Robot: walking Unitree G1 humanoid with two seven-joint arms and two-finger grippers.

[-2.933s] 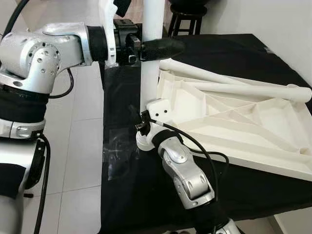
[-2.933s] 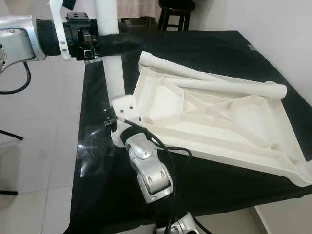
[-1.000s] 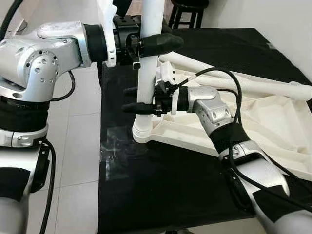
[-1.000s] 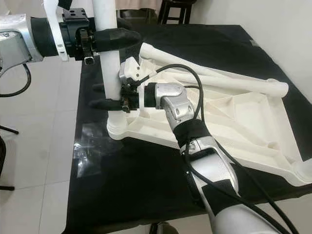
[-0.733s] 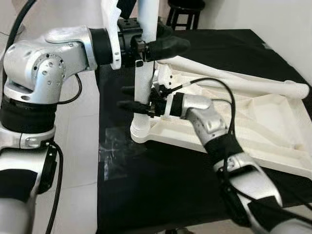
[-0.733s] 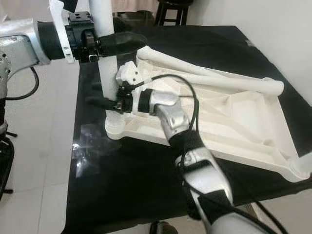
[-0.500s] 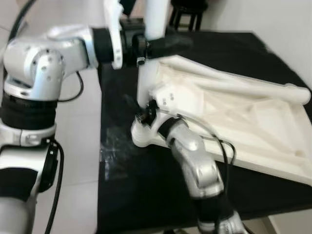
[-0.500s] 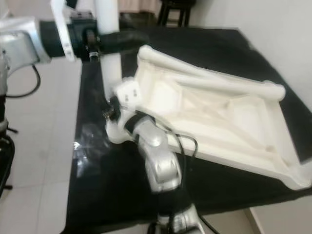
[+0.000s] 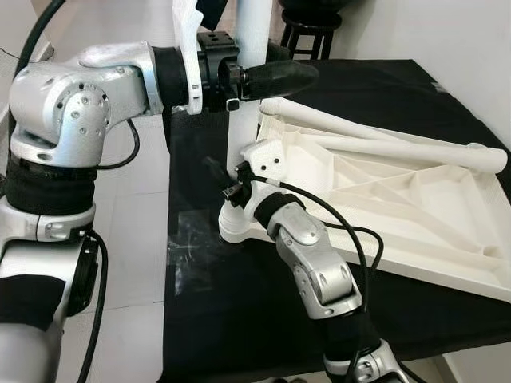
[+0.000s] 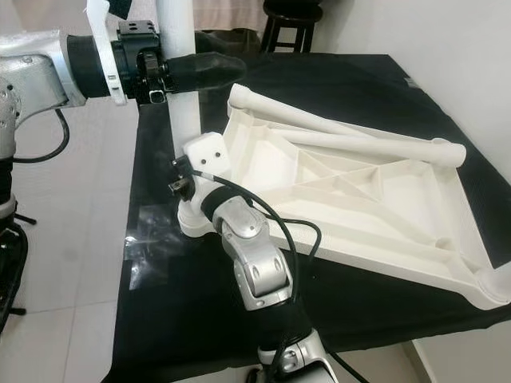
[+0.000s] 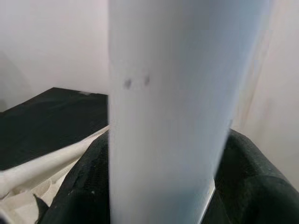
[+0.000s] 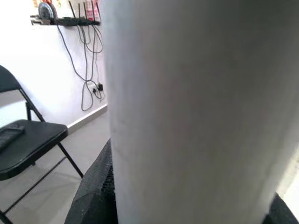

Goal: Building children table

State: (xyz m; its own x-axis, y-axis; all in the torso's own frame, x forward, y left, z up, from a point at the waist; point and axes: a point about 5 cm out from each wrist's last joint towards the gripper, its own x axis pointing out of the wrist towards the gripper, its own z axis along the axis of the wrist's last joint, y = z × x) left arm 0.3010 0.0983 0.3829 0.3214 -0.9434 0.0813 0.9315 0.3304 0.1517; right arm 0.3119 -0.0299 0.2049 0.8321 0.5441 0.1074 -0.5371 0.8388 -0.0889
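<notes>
left hand [image 9: 254, 78] clamped high on upright white table leg [image 9: 239, 140], right hand [image 9: 226, 177] gripping it low, upturned tabletop [image 9: 383, 199] on black surface [image 9: 239, 319]

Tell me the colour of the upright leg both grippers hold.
White, clearest in the left eye view: the leg.

right pincer [image 9: 226, 182] — elbow swung back low — regrips leg [image 9: 241, 128].

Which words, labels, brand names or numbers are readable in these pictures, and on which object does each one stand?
None can be read: the white table leg, the upturned tabletop and both grippers carry no legible print.
Two small dark marks on the leg in the left wrist view are not letters.
</notes>
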